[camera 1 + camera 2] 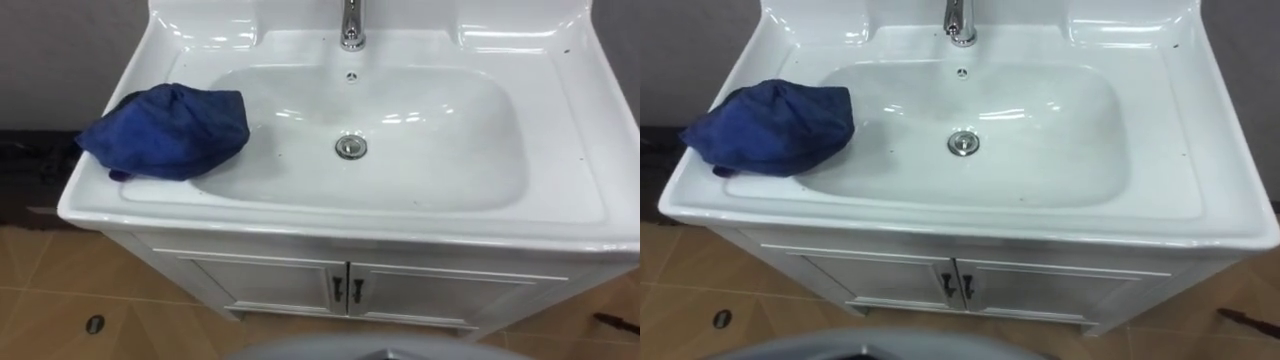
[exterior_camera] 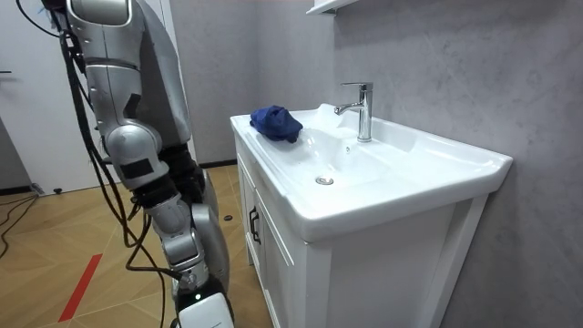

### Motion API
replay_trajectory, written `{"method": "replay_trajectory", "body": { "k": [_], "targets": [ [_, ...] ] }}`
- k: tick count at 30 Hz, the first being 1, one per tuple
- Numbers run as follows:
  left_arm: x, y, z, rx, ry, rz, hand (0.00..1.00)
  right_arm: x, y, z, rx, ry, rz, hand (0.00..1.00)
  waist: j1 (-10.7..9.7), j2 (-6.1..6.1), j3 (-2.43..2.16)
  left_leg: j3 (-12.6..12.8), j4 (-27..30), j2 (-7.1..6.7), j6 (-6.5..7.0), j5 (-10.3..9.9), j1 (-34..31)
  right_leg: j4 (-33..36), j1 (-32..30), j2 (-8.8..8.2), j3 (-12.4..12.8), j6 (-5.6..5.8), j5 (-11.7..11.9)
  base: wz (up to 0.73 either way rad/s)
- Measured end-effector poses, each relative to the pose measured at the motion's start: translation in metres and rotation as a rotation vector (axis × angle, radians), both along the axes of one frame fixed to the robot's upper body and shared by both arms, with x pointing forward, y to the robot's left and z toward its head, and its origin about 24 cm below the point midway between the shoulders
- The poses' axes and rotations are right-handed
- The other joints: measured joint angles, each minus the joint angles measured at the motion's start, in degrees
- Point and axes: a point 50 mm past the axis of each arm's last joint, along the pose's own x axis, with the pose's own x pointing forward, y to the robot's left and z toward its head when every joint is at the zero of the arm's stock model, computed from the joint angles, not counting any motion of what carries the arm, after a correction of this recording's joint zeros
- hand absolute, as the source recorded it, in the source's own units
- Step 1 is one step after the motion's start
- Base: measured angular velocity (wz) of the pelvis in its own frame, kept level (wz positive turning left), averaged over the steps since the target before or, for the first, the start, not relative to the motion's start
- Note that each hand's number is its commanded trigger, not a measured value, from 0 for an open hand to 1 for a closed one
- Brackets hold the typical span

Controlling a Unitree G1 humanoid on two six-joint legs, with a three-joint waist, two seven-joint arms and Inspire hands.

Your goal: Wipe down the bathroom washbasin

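Blue cloth bunched on the left rim of the white basin, no hand on it.
You face the cabinet squarely; this fits a wipe about to start or just finished, so I cannot tell either hand's state.
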Motion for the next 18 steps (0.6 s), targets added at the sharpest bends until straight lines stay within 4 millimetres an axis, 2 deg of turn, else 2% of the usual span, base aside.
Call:
{"method": "replay_trajectory", "body": {
  "k": [2, 6, 9, 11, 14, 18],
  "targets": [
    [-0.012, -0.01, -0.006, -0.074, 0.08, -0.109, 0.0, 0.0, 0.001, -0.001, 0.007, 0.009, 0.006, 0.0, -0.2, -0.06, 0.0, 0.1, 0.3, 0.03, -0.02, -0.1, 0.0, 0.1, 0.0, 0.0, -0.1, 0.01, -0.2, 0.0],
    [-0.018, -0.021, -0.013, -0.193, 0.177, -0.301, 0.0, -0.002, 0.003, -0.002, 0.03, 0.038, 0.028, 0.0, -0.5, -0.17, 0.01, 0.2, 0.3, 0.03, 0.0, -0.2, 0.0, 0.0, 0.2, -0.01, -0.2, 0.04, -0.2, 0.0],
    [-0.014, -0.027, -0.019, -0.293, 0.216, -0.451, 0.0, 0.001, 0.005, -0.003, 0.056, 0.053, 0.047, 0.0, -1.1, -0.55, 0.1, 0.0, 0.3, 0.0, 0.0, -0.2, 0.0, 0.0, 0.2, -0.09, -0.3, 0.06, -0.4, 0.04],
    [-0.005, -0.031, -0.023, -0.357, 0.224, -0.56, 0.0, -0.003, 0.008, -0.004, 0.082, 0.078, 0.055, 0.0, -1.5, -1.39, 0.2, -0.2, 0.4, -0.04, 0.01, -0.2, 0.0, 0.2, 0.4, -0.31, -0.9, 0.03, -0.7, 0.09],
    [0.005, -0.034, -0.026, -0.414, 0.216, -0.627, 0.0, -0.005, 0.009, -0.004, 0.098, 0.098, 0.056, 0.0, -1.6, -2.21, 0.45, -0.2, 0.4, -0.02, 0.0, -0.2, 0.0, 0.1, 0.3, -0.25, -0.9, 0.02, -0.7, -0.01],
    [0.015, -0.036, -0.029, -0.472, 0.219, -0.699, 0.0, -0.006, 0.012, -0.005, 0.125, 0.124, 0.072, 0.0, -2.2, -2.4, 0.43, 0.0, 0.4, -0.02, 0.01, -0.4, -0.1, 0.0, 0.2, -0.2, -0.8, 0.05, -0.7, -0.02]
  ]
}}
